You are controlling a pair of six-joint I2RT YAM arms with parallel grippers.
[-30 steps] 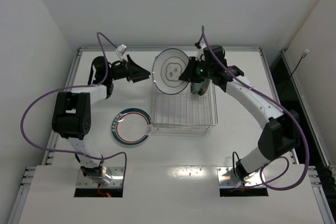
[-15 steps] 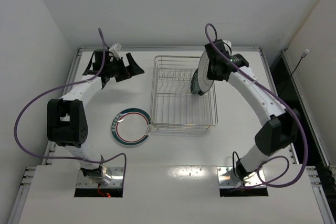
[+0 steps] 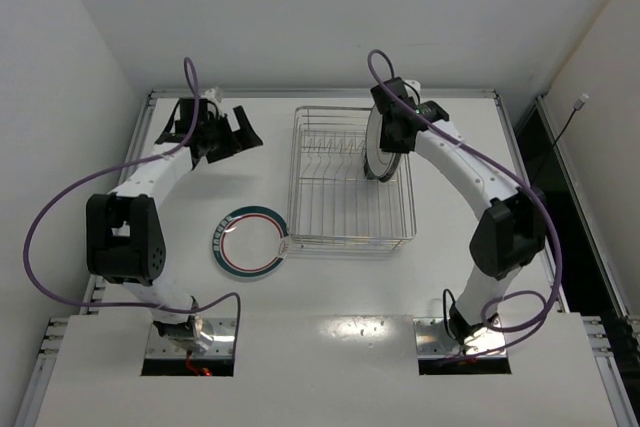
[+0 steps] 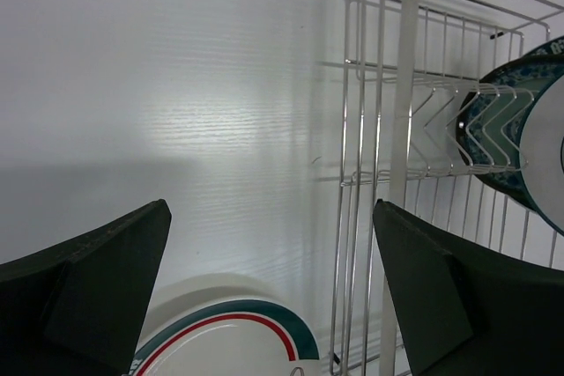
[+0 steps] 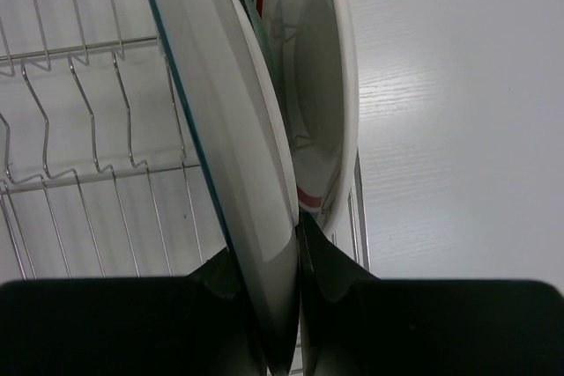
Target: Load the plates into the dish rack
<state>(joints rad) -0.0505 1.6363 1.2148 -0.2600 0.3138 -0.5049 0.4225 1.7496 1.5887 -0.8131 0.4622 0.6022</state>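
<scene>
My right gripper (image 3: pixel 387 135) is shut on the rim of a white plate (image 3: pixel 375 159) with a thin teal edge, held upright and edge-on over the right end of the dish rack (image 3: pixel 345 209). In the right wrist view the gripper (image 5: pixel 282 305) pinches this plate (image 5: pixel 225 121), and another white plate (image 5: pixel 322 85) with a red and green band stands just behind it. A teal-blue patterned plate (image 4: pixel 487 134) stands in the rack's tines (image 4: pixel 432 125). The green-rimmed, red-ringed plate (image 3: pixel 250 240) lies flat on the table left of the rack. My left gripper (image 3: pixel 232 133) is open and empty, above that plate (image 4: pixel 220 345).
The rack's tall wire wall (image 4: pixel 397 85) is close on the right of my left gripper (image 4: pixel 271 209). The white table has a raised rim (image 3: pixel 150 107) at the back and sides. Purple cables loop off both arms.
The right arm turned the plate from face-on to edge-on and brought it to the rack's right end. The left arm drew back to the left, away from the rack.
</scene>
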